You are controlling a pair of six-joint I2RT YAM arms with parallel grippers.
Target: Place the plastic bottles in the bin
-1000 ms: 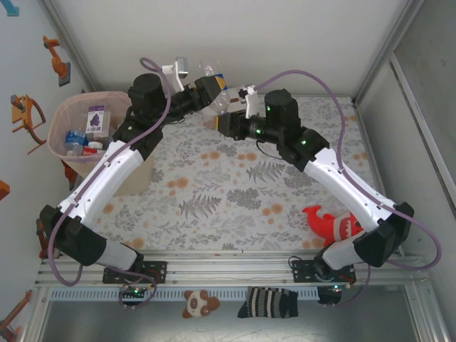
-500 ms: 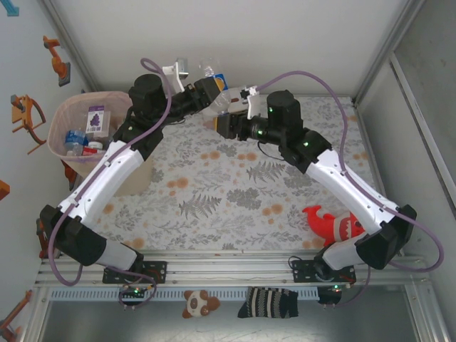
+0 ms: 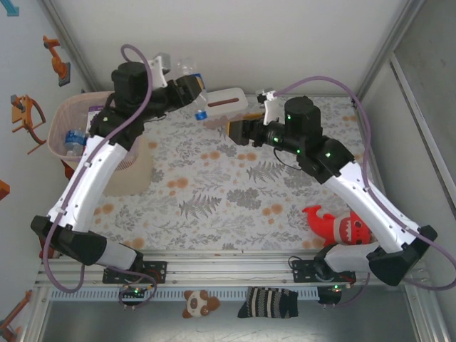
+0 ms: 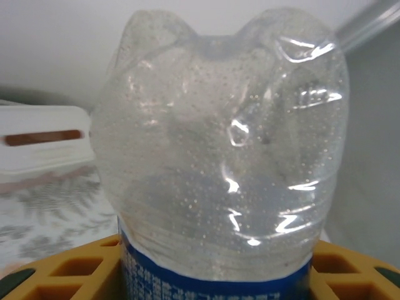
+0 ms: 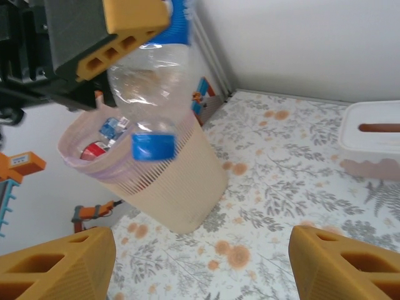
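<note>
The left hand (image 3: 189,91) grips a clear bottle (image 5: 153,75) cap-down in the air near the bin (image 5: 187,187). The right hand (image 5: 200,262) gapes empty above the floral bench (image 3: 235,192). A white tissue box (image 3: 226,100) sits by the plain back wall (image 3: 249,35).

top: overhead, far | left wrist: close on bottle (image 4: 219,156) | right wrist: same bottle, bin (image 5: 187,194)
</note>
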